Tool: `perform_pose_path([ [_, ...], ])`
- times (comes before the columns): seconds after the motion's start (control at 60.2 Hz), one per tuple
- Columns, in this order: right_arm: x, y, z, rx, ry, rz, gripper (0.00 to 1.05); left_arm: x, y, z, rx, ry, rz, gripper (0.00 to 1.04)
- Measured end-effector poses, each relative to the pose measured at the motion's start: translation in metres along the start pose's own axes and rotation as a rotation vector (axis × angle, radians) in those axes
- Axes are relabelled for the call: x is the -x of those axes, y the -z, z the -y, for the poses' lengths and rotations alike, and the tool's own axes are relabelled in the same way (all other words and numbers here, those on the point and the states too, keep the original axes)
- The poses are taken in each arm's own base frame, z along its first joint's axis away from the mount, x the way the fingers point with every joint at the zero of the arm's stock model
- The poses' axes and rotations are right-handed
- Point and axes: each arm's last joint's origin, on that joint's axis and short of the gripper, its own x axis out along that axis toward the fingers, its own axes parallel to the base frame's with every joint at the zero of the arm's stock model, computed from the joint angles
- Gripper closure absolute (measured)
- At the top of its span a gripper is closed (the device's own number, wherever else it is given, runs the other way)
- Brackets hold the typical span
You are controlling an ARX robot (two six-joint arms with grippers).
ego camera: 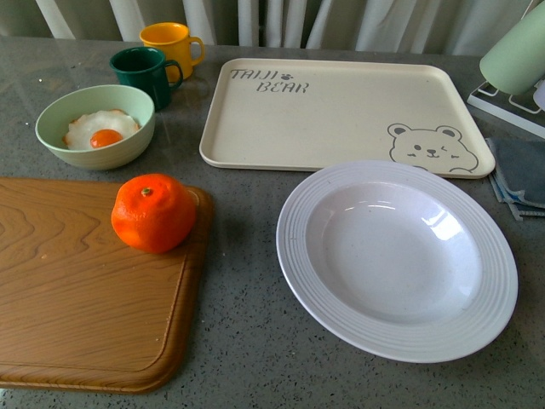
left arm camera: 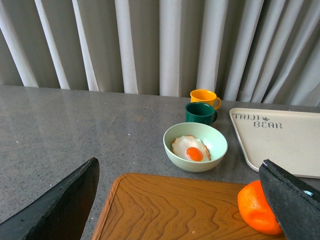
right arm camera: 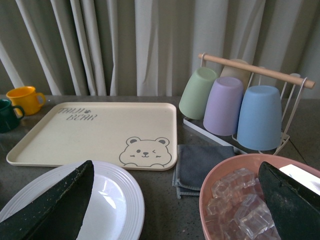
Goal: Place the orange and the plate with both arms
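Two pincers show only in their own wrist views, both with fingers spread wide and holding nothing: the left pincer (left arm camera: pixel 179 164) hangs above the wooden board (left arm camera: pixel 170 205), the right pincer (right arm camera: pixel 176 164) by the plate (right arm camera: pixel 125 200). Measured from the cream bear tray (ego camera: pixel 341 115), the orange (ego camera: pixel 153 213) sits in front of it and off to its left, stem spot up, on the board's corner nearest the tray. The plate lies on the grey tabletop (ego camera: pixel 247 281) just in front of the tray's bear corner, its far rim close against the tray's edge.
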Motion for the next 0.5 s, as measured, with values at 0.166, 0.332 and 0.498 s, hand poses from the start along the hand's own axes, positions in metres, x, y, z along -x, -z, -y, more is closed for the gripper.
perform_pose_path([
  [0.166,0.0000,0.0000,0.0000,0.000,0.000,0.000,0.09,0.0000,0.0000,0.0000,0.000,0.000,0.000,0.09],
  [0.332,0.0000,0.0000,0.0000,0.000,0.000,0.000,0.09,0.0000,0.0000,0.0000,0.000,0.000,0.000,0.09],
  [0.498,0.0000,0.0000,0.0000,0.000,0.000,0.000,0.09,0.0000,0.0000,0.0000,0.000,0.000,0.000,0.09],
])
